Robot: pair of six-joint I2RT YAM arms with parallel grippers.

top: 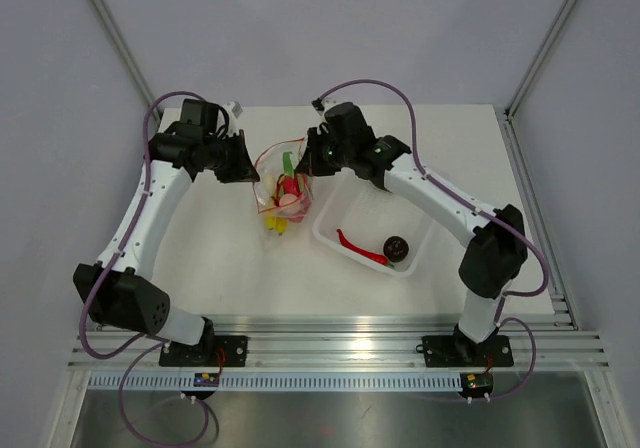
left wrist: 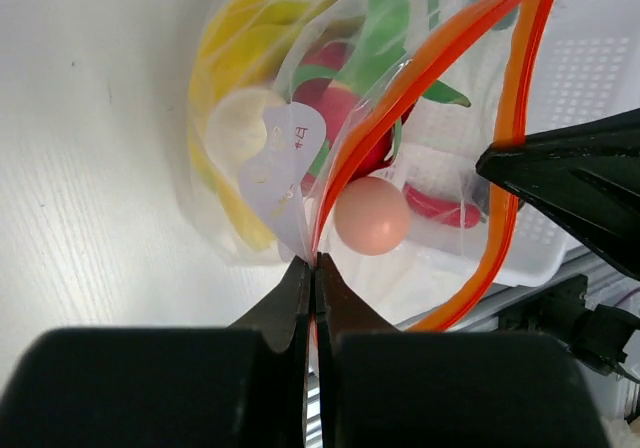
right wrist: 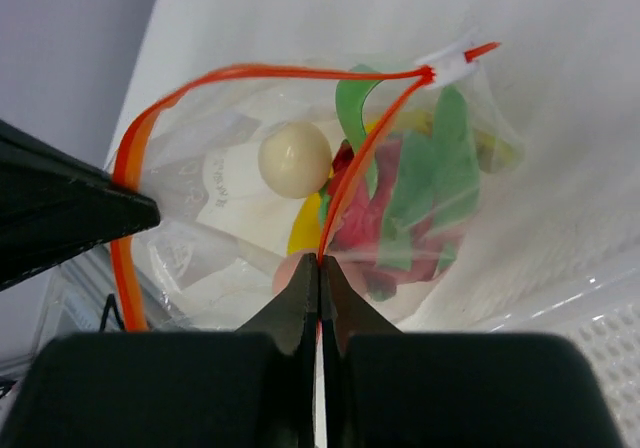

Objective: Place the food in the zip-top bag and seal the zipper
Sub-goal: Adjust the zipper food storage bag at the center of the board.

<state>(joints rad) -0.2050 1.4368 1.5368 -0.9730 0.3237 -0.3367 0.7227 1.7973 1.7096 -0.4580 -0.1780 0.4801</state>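
Observation:
The zip-top bag (top: 283, 196) hangs crinkled at mid-table between both grippers. My left gripper (top: 252, 175) is shut on one side of the orange-red zipper (left wrist: 420, 63). My right gripper (top: 304, 163) is shut on the opposite side of the zipper (right wrist: 365, 148), so the mouth gapes as a loop. Inside the bag lie a yellow banana (left wrist: 235, 48), a pink-red dragon fruit with green leaves (right wrist: 400, 183) and a small whitish ball (right wrist: 295, 158). A long red chilli (top: 362, 248) and a dark round fruit (top: 396, 246) lie in the tray to the right.
The rigid white tray (top: 322, 234) stands just right of the bag, under my right arm. Its perforated wall (left wrist: 590, 78) shows behind the bag in the left wrist view. An aluminium rail (top: 340, 333) runs along the table's near edge.

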